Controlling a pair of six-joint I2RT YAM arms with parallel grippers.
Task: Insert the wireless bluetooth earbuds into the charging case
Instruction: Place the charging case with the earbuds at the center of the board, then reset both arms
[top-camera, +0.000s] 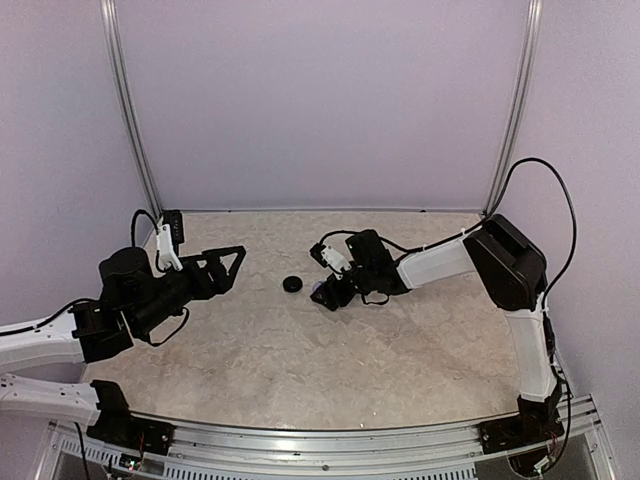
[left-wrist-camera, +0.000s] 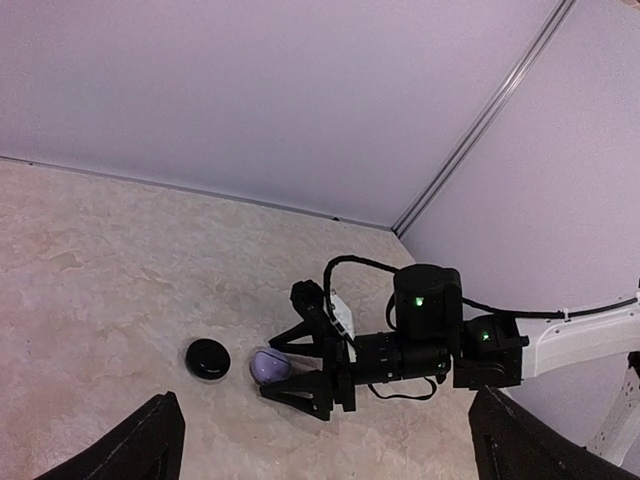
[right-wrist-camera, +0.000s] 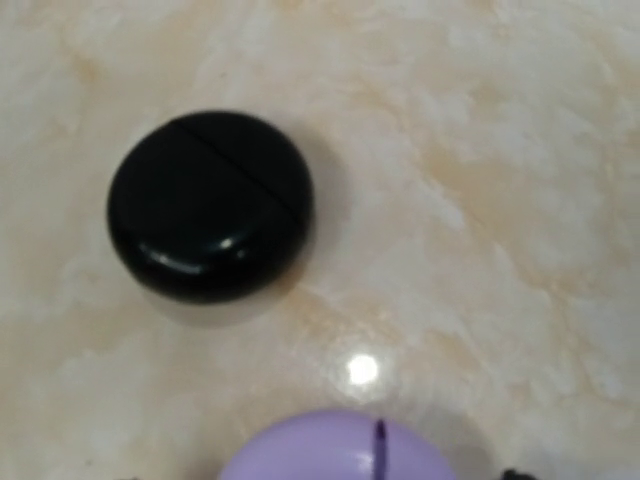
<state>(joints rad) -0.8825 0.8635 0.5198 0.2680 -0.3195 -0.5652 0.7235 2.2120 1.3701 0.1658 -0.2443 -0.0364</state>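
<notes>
Lab test booth: plain walls (top-camera: 320, 100), aluminium rails (top-camera: 129, 100).

Shot from high behind the near edge of the table (top-camera: 250, 370) at 6 o'clock, looking down and toward 12 over the whole surface, far off. From the left wrist at 9 o'clock, raised, aimed toward 3 o'clock across the tabletop, at middle range. From the right wrist, near table centre, pointed down at a slant, very close, blurred. Shared by all three: black disc (top-camera: 292, 285) and charging case (top-camera: 321, 293), side by side; case cut by the bottom edge in the close view.
</notes>
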